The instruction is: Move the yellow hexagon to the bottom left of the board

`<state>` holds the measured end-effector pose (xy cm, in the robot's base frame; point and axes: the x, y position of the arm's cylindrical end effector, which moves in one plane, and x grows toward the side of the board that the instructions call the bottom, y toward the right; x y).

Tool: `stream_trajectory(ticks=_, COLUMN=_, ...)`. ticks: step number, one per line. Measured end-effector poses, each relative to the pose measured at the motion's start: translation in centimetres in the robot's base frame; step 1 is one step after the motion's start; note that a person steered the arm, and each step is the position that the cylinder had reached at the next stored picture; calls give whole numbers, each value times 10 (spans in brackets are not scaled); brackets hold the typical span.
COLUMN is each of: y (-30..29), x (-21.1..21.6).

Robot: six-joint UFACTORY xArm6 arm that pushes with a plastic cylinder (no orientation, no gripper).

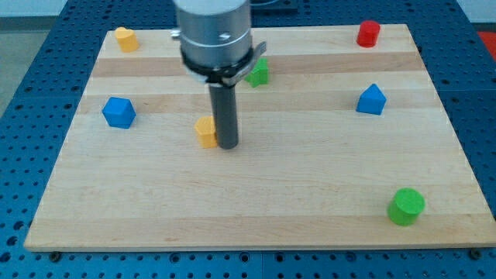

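Note:
A small yellow block (205, 132), partly hidden by the rod so its shape is hard to make out, sits left of the board's middle. My tip (227, 146) rests on the board right against this block's right side. A second yellow block (126, 38), which looks heart-shaped, sits at the top left corner of the wooden board (256, 209). The arm's grey body hangs over the top middle and hides part of the board behind it.
A blue block (118, 112) lies at the left. A green block (258, 73) sits just right of the arm's body. A red cylinder (369, 33) is at the top right, a blue block (371, 100) at the right, a green cylinder (406, 206) at the bottom right.

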<state>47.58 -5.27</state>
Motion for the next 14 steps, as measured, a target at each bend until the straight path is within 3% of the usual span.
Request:
stream_trajectory(ticks=2, y=36, x=-54)
stream_trajectory(ticks=3, y=21, x=-67)
stream_trajectory(ticks=5, y=-17, x=-54)
stream_trajectory(ticks=7, y=10, x=-61)
stream_trajectory(ticks=9, y=-33, x=8)
stream_trajectory(ticks=12, y=-22, x=8)
stream_trajectory(ticks=14, y=-21, x=-21)
